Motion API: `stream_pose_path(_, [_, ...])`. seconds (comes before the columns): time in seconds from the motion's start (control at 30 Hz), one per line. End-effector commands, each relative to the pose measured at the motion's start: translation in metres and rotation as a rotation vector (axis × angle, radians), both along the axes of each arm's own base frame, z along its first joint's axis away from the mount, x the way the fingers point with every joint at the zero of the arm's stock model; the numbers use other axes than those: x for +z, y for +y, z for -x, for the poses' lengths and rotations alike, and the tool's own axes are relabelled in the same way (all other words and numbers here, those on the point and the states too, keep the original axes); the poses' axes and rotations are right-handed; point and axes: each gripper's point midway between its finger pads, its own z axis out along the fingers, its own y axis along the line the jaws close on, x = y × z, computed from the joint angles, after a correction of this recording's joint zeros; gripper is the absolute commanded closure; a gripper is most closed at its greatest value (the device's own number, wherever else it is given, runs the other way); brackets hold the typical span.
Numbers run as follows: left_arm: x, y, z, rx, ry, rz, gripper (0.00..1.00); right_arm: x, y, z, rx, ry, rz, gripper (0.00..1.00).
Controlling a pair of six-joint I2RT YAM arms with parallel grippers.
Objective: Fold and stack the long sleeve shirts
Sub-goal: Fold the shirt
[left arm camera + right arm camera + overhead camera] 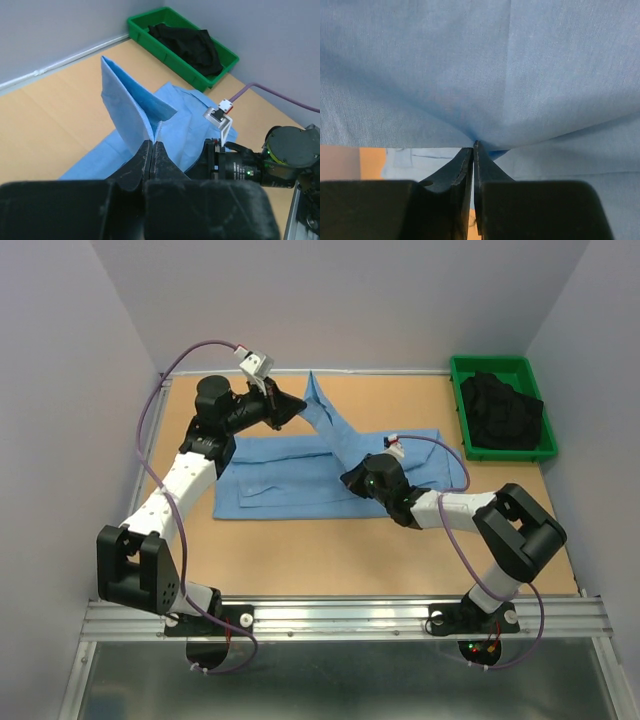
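Top external view gives me the whole table (pixel 300 550). Across its middle, a little above frame centre, lies the light blue shirt (pixel 280 485), its body flattened into a wide band running left to right. At the upper right of the frame a green bin (pixel 505 453) sits by the back wall, well apart from the shirt, with a dark bundle of cloth (pixel 500 410) inside. One sleeve (pixel 328 425) is raised off the body and stretched as a strip from upper centre down toward mid-frame. The left gripper (pixel 293 406) has the upper end. On the left wrist view its jaws are pressed together on a pinch of doubled blue fabric that stands up like a fin. The right gripper (pixel 352 478) sits low over the shirt at frame centre. On the right wrist view its jaws meet tightly on a pucker of cloth, with creases fanning out from the tips. I read this as a sleeve fold under way, with nothing stacked yet. My worry is the fabric: it is thin and both bites are small. If I pull the arms apart too hard, either end may slip free and the sleeve will land crooked. I also cannot tell whether the right pinch caught the body layer underneath. If it did, moving that arm would drag the flat band out of shape.
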Motion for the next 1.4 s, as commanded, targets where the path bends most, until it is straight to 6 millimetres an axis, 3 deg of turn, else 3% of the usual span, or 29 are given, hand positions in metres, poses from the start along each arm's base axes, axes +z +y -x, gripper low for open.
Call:
stream_pose_path(0.0, [0.056, -0.016, 0.034, -0.13, -0.211, 0.039, 1.0, 0.041, 0.009, -0.014, -0.083, -0.082, -0.199, 0.82])
stream_pose_path(0.1, [0.065, -0.031, 0.049, -0.204, -0.251, 0.044, 1.0, 0.05, 0.024, -0.013, -0.005, -0.113, -0.228, 0.6])
stream_pose_path(0.2, [0.073, -0.047, 0.069, -0.291, -0.299, 0.04, 1.0, 0.049, 0.043, -0.004, 0.144, -0.14, -0.19, 0.45])
stream_pose_path(0.3, [0.071, -0.054, 0.085, -0.366, -0.302, 0.04, 1.0, 0.042, 0.044, 0.006, 0.219, -0.151, -0.149, 0.31])
stream_pose_path(0.47, [0.063, -0.061, 0.11, -0.472, -0.302, 0.036, 1.0, 0.029, 0.055, 0.016, 0.33, -0.152, -0.105, 0.23])
stream_pose_path(0.57, [0.064, -0.065, 0.125, -0.54, -0.299, 0.041, 1.0, 0.032, 0.061, 0.013, 0.353, -0.166, -0.102, 0.21])
stream_pose_path(0.7, [0.075, -0.066, 0.135, -0.571, -0.332, 0.047, 1.0, 0.053, 0.069, 0.005, 0.387, -0.242, -0.093, 0.2])
stream_pose_path(0.77, [0.076, -0.065, 0.13, -0.532, -0.343, 0.043, 1.0, 0.064, 0.074, 0.001, 0.401, -0.274, -0.095, 0.2])
stream_pose_path(0.87, [0.071, -0.062, 0.119, -0.461, -0.336, 0.029, 1.0, 0.051, 0.067, 0.0, 0.383, -0.264, -0.051, 0.2])
stream_pose_path(1.1, [0.043, -0.047, 0.092, -0.286, -0.276, -0.004, 1.0, 0.008, 0.016, 0.014, 0.266, -0.2, 0.112, 0.2])
stream_pose_path(1.37, [0.019, -0.001, 0.032, 0.069, -0.084, 0.034, 1.0, 0.01, -0.028, 0.032, 0.239, -0.152, 0.308, 0.19])
